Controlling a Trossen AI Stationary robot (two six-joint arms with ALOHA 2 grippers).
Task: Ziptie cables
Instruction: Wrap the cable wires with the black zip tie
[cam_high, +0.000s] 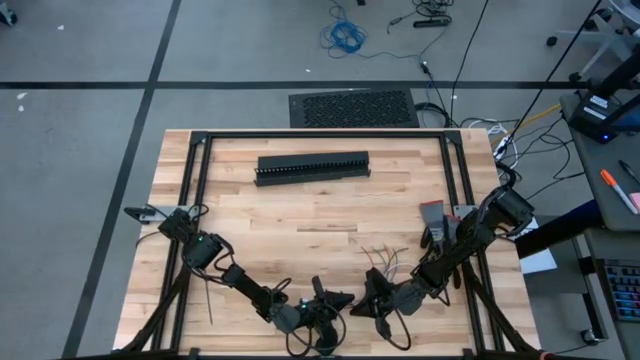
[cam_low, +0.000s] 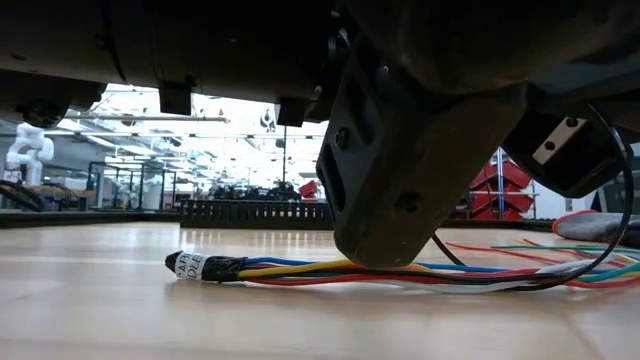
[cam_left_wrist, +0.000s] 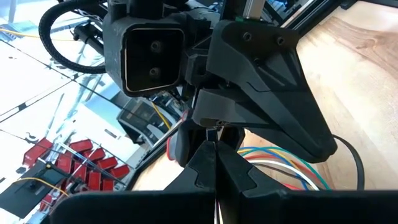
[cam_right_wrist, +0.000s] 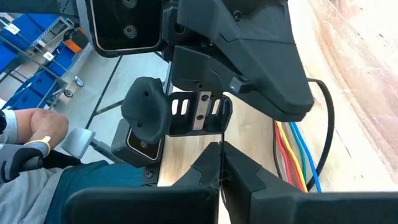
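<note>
Pale butcher-block wood fills the high view as a wooden table (cam_high: 300, 215), with a long black slotted comb-like duct (cam_high: 312, 167) lying across its far half and both dark arms folded toward the near edge, where the left gripper (cam_high: 338, 299) and right gripper (cam_high: 368, 300) nearly meet tip to tip; thin wires of the cables (cam_high: 385, 262) show only as faint splayed ends just beyond them. From table height, the low view gives what the overhead cannot: the loose bundle of red, yellow, blue and white wires, its end wrapped in black tape with a white label, lies flat on the wood directly under a hanging gripper body, apparently untouched. In the left wrist view that arm's fingers are pressed together, a very thin strip rising from between them, probably a ziptie (cam_left_wrist: 215, 134), with coloured wires beside. Across in the right wrist view the fingers are likewise closed, a similar fine line at their tips, and a person's hand (cam_right_wrist: 28, 140) waits beyond the table edge. My worry: the grippers stand so close that a small misjudged move could knock them together, or the strip could slip free.
</note>
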